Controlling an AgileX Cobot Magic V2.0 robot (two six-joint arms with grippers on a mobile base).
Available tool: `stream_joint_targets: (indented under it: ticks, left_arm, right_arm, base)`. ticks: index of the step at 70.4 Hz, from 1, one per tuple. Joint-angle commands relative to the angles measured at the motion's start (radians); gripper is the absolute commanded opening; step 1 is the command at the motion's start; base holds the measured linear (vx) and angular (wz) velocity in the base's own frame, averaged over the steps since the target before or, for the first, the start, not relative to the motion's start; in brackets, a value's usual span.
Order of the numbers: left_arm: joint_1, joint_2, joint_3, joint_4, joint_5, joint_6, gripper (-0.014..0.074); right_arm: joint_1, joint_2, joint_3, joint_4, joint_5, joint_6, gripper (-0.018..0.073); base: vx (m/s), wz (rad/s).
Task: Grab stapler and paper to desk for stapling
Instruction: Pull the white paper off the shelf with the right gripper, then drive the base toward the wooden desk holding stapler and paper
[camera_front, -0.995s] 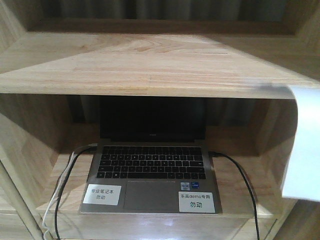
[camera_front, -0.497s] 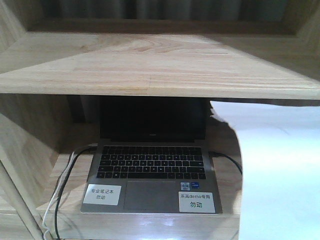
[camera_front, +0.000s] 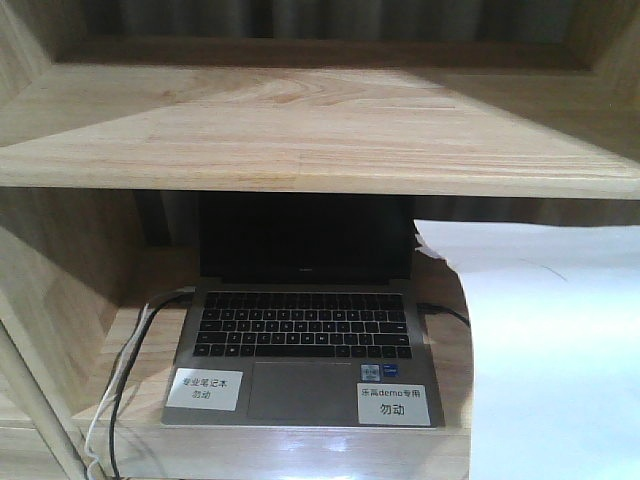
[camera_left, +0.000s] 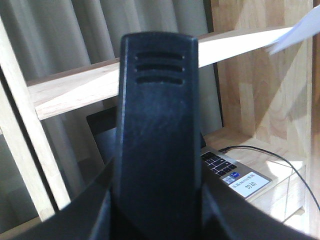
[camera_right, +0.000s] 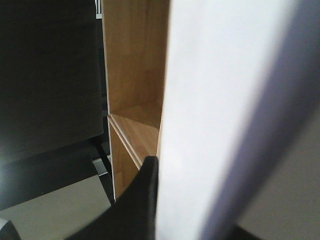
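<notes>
Paper (camera_front: 545, 350) hangs at right, near camera, right of laptop (camera_front: 300, 340). Right gripper (camera_right: 156, 175) pinches its edge, fingers clamped on it. Thin, floppy, light, tears easy: hold edge softly. Left gripper (camera_left: 155, 220): big black shape, maybe stapler (camera_left: 155, 125), hides fingers; cannot tell.

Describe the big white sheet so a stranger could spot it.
Find the light wood shelf unit, then the open grey laptop in its lower compartment. Right of the laptop, nearer the camera, is a large plain white sheet of paper. Unlike the two small white printed labels on the laptop, it is far bigger.
</notes>
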Motion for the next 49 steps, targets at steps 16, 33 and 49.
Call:
stream_joint_targets:
  ticks: [16,33,49]
  left_arm:
    - [-0.002,0.018,-0.019,-0.015,-0.114,-0.001,-0.0006]
    - [-0.002,0.018,-0.019,-0.015,-0.114,-0.001,-0.0006]
    - [-0.002,0.018,-0.019,-0.015,-0.114,-0.001,-0.0006]
  right_arm:
    - [-0.004,0.011,-0.023,0.005,-0.039,-0.009,-0.0002]
    - [-0.004,0.011,-0.023,0.005,-0.039,-0.009,-0.0002]
    - [-0.004,0.011,-0.023,0.005,-0.039,-0.009,-0.0002]
  base:
    - [0.00,0.00]
    - [0.00,0.00]
    - [-0.01,0.05]
